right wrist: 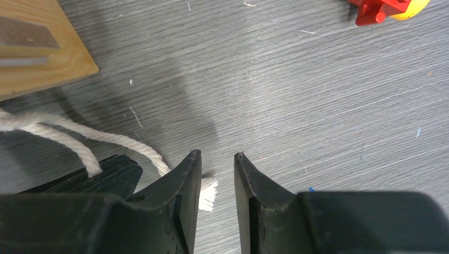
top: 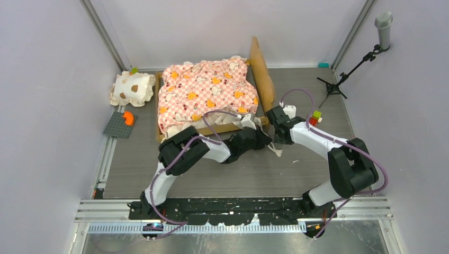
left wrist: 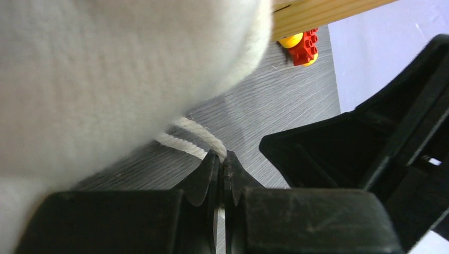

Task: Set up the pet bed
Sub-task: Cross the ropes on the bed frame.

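The pet bed (top: 209,90) stands mid-table, its pink checkered mattress with orange animals lying in the light-wood frame and its headboard (top: 263,74) on the right. Two white cords (top: 276,150) trail from its near right corner. My left gripper (top: 265,139) is there, shut on one cord (left wrist: 204,138) right at its tips (left wrist: 223,157), under the cream ruffle (left wrist: 106,79). My right gripper (top: 276,135) sits beside it with its jaws open (right wrist: 218,156). The other cord's frayed end (right wrist: 208,191) lies loose on the table behind its left finger (right wrist: 185,185).
A cream ruffled pillow with brown spots (top: 132,89) lies left of the bed, near a grey baseplate with an orange piece (top: 120,124). A red and yellow toy (right wrist: 386,8) and small bricks (top: 315,117) sit right of the frame. A microphone stand (top: 344,74) is back right.
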`<state>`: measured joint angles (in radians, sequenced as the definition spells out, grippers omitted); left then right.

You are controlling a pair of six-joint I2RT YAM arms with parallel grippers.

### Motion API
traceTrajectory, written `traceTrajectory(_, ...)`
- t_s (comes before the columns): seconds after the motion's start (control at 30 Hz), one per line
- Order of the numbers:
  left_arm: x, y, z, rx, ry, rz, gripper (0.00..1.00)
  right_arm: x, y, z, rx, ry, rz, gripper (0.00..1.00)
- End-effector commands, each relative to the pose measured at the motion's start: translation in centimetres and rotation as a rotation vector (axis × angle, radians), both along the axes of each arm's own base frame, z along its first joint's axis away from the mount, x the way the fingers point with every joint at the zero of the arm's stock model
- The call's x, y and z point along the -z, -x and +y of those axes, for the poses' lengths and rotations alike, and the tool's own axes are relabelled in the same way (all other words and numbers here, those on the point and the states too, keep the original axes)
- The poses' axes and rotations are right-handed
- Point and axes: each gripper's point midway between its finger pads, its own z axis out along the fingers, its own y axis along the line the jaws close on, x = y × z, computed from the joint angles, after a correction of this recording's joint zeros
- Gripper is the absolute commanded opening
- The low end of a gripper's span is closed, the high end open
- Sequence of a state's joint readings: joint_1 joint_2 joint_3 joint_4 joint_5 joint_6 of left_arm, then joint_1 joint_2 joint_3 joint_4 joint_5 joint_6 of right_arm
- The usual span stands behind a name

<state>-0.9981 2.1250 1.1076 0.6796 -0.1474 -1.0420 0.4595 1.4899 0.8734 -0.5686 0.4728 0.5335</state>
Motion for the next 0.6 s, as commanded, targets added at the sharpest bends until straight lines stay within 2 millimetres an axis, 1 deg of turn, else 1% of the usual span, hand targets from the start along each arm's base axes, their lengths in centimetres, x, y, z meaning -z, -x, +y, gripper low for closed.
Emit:
traceTrajectory(0.0, -0.9, -0.9, -0.8, -0.001, 0.023, -0.029, 0.01, -1.6, -1.1, 0.3, 0.041, -0.045, -0.065, 0.35)
traceTrajectory(0.17, -0.9, -0.8, -0.5, -0.005, 0.018, -0.031, 0.05, -2.7, -0.1, 0.5, 0.053, -0.11, -0.105, 0.36)
traceTrajectory(0.27, -1.0, -0.7, -0.4, -0.004, 0.017, -0.031, 0.12, -3.1, 1.0, 0.8, 0.072, -0.166, -0.107, 0.36)
traceTrajectory(0.33, -0.9, -0.5, -0.3, -0.002, 0.018, -0.029, 0.13, -3.5, 2.0, 0.9, 0.094, -0.204, -0.104, 0.36)
traceTrajectory(0.47, -0.8, -0.4, -0.3, -0.001, 0.019, -0.03, 0.13, -3.2, 3.3, 1.2, 0.174, -0.302, -0.115, 0.37)
traceTrajectory(0.57, -0.9, -0.3, -0.5, 0.001, 0.024, -0.032, 0.12, -2.3, 3.4, 1.2, 0.224, -0.353, -0.108, 0.4)
